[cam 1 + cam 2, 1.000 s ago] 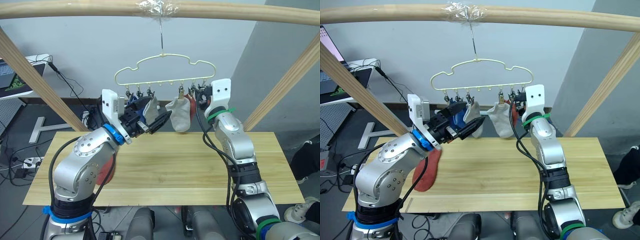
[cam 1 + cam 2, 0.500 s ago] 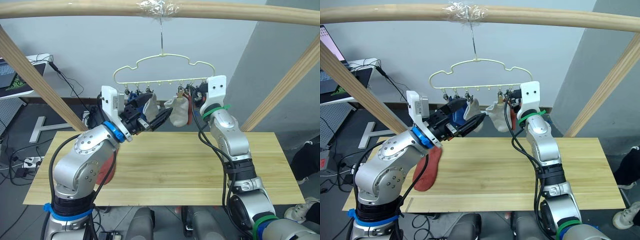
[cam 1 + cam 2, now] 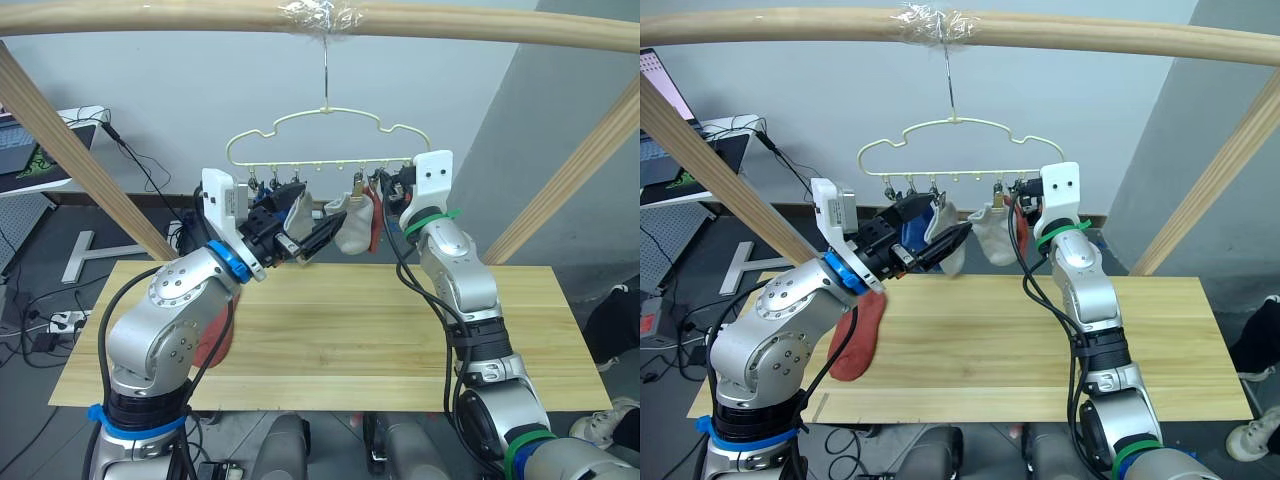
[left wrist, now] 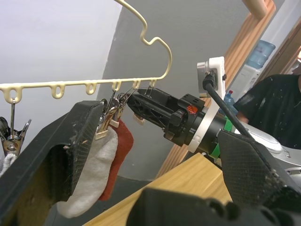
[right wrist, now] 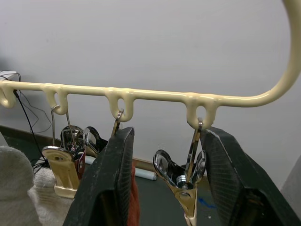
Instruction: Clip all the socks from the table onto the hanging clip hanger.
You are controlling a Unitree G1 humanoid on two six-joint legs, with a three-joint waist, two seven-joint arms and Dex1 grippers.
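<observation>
The pale yellow-green clip hanger (image 3: 300, 163) hangs by its hook from the top pole. Clipped to it are a blue sock (image 3: 268, 215), two light grey socks (image 3: 298, 210) (image 3: 350, 228) and a rust-red sock (image 3: 374, 220). Another rust-red sock (image 3: 862, 335) lies at the left of the table (image 3: 340, 330), partly hidden behind my left arm. My left gripper (image 3: 305, 240) is open in front of the hanging grey socks, holding nothing. My right gripper (image 5: 167, 134) is open at the hanger's right end, with an empty metal clip (image 5: 181, 176) hanging between its fingers.
The round wooden pole frame (image 3: 300, 18) spans the top, with slanted legs at the left (image 3: 80, 160) and right (image 3: 570, 170). A person in a dark shirt (image 4: 268, 108) stands off to the right. Cables and a desk (image 3: 40, 150) lie behind on the left.
My right gripper has moved up and left to the hanger's end clips. The hanging socks hang in about the same place. My left gripper has risen slightly.
</observation>
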